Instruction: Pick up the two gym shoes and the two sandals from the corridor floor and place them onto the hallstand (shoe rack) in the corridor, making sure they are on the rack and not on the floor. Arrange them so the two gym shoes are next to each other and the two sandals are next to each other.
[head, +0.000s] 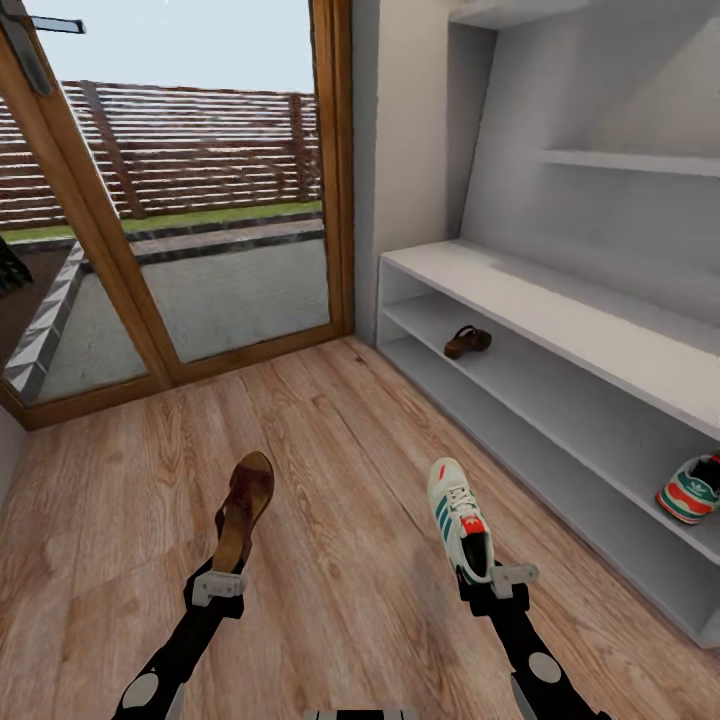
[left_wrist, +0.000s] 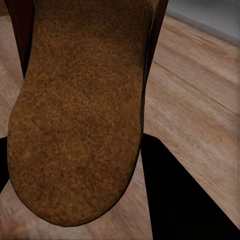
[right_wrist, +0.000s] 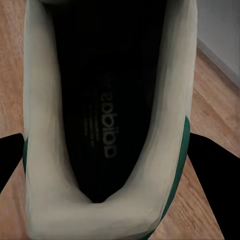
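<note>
Carrying the last pair: left hand (head: 222, 583) clenched on a brown sandal (head: 244, 510), right hand (head: 497, 582) on a green-striped sneaker (head: 458, 518); next, probably shelving each beside its mate (head: 467, 341), (head: 690, 490) in the hallstand (head: 560, 300).

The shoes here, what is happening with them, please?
The robot is tidying shoes onto the hallstand. Its left gripper holds a brown sandal by the heel, and its right gripper holds a white gym shoe, both above the wood floor. The other sandal and the other gym shoe already lie on the rack's middle shelf, far apart.
</note>
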